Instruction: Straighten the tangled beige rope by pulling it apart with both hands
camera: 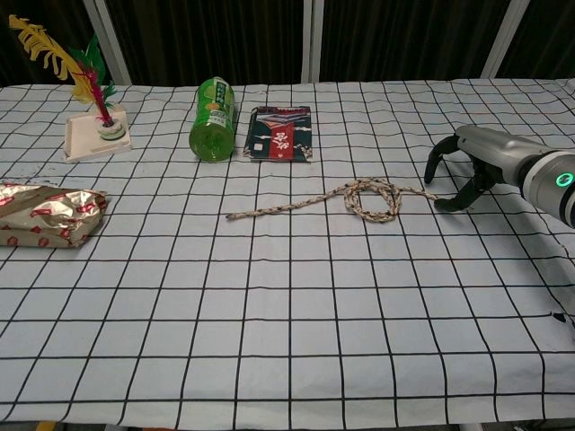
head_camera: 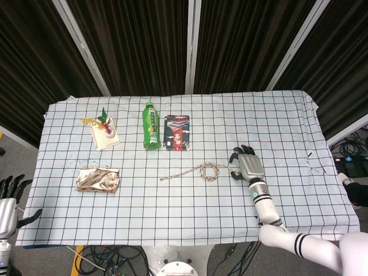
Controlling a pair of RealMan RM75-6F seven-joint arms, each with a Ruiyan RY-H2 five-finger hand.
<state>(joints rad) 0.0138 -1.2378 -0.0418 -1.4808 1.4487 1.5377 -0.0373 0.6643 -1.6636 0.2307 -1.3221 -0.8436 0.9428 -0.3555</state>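
Note:
The beige rope (head_camera: 195, 171) lies mid-table, with a knotted loop (camera: 371, 198) toward its right and a straight tail running left (camera: 260, 212). My right hand (camera: 467, 166) arches over the cloth just right of the loop, fingers apart and curved down. Its thumb tip (camera: 444, 205) touches the cloth at the rope's right end, and nothing is pinched that I can see. In the head view the right hand (head_camera: 245, 164) sits right beside the rope's end. My left hand (head_camera: 8, 198) hangs with spread fingers off the table's near left corner, far from the rope.
A green bottle (camera: 212, 119) and a dark packet (camera: 279, 133) lie behind the rope. A feather shuttlecock on a white block (camera: 95, 128) stands at the back left, and a crumpled foil bag (camera: 47, 215) lies at the left. The checked cloth (camera: 287, 305) covers the table.

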